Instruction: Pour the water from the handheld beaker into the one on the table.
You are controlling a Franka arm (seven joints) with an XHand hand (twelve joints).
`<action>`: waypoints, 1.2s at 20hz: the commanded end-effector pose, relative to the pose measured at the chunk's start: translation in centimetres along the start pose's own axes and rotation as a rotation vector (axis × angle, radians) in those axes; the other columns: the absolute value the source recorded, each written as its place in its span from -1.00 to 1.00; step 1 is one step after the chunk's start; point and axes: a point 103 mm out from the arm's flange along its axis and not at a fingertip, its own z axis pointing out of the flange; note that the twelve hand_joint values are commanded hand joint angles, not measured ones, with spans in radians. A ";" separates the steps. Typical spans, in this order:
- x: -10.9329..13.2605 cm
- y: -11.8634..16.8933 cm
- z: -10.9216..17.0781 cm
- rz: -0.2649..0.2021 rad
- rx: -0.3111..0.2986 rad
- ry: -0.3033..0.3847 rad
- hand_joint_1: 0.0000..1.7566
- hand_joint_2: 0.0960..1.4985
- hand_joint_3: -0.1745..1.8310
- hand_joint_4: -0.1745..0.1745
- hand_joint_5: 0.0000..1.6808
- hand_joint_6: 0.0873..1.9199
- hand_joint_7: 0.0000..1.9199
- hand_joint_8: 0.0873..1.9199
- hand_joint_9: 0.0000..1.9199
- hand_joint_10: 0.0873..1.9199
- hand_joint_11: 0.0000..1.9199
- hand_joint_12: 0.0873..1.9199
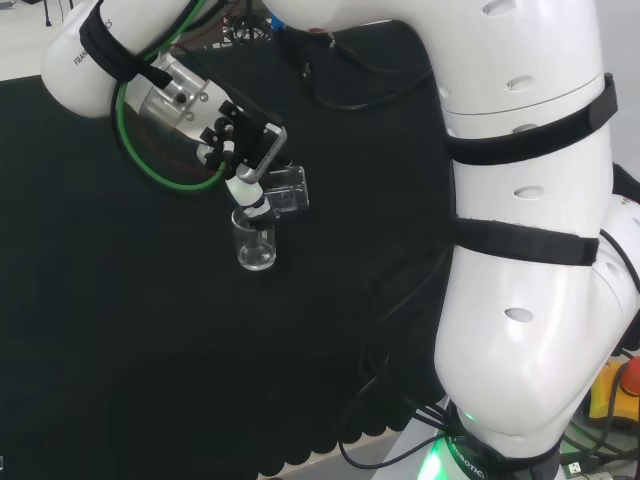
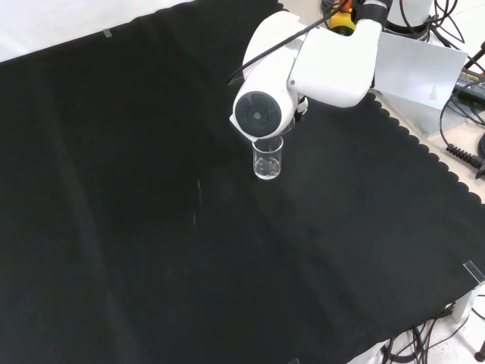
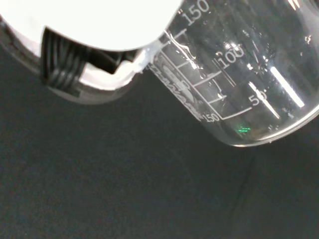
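Hand (image 1: 243, 150) up over the black cloth (image 1: 120, 330) on the table in the head view, black and white, at the end of the white arm (image 1: 530, 250). Fingers curled round a clear beaker (image 1: 285, 190), held tipped over on its side. Right under it, a second clear beaker (image 1: 255, 243) standing upright on the cloth. One finger reaching down to the rim of the standing beaker. Held beaker just above and a bit to the right of the standing one. Green cable (image 1: 150, 165) looping round the wrist. Cannot tell about any water in either beaker from here.

Front view: big white link (image 2: 311, 64) with a round grey cap (image 2: 260, 115) standing in front of the hand and hiding it. Standing beaker (image 2: 268, 158) just below the cap, upright on the cloth (image 2: 151, 227), near the middle and toward the top. Something shiny low down inside it, but hard to say if water. Grey sheet (image 2: 420, 72) off the cloth at the top right.

Wrist view: held beaker (image 3: 239, 79) very close and large, tilted, with white marks and numbers up its side. Blurred white part of the hand (image 3: 99, 30) touching the glass near the top marks. Black ribbed part (image 3: 62, 67) just beside that. Small green glint near the beaker's base. Black cloth (image 3: 124, 189) behind it all.
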 end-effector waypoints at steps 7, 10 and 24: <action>-0.4 -0.3 -0.3 0.000 0.004 0.002 0.49 -0.26 -0.08 -1.00 0.46 -0.26 0.34 -0.28 0.77 -0.61 0.54 -0.42; -0.4 -0.3 -0.4 -0.006 -0.006 0.011 0.49 -0.26 -0.08 -1.00 0.46 -0.26 0.34 -0.28 0.77 -0.61 0.54 -0.42; -1.2 -0.4 0.6 -0.039 -0.083 0.077 0.49 -0.26 -0.08 -1.00 0.46 -0.26 0.33 -0.28 0.76 -0.59 0.53 -0.42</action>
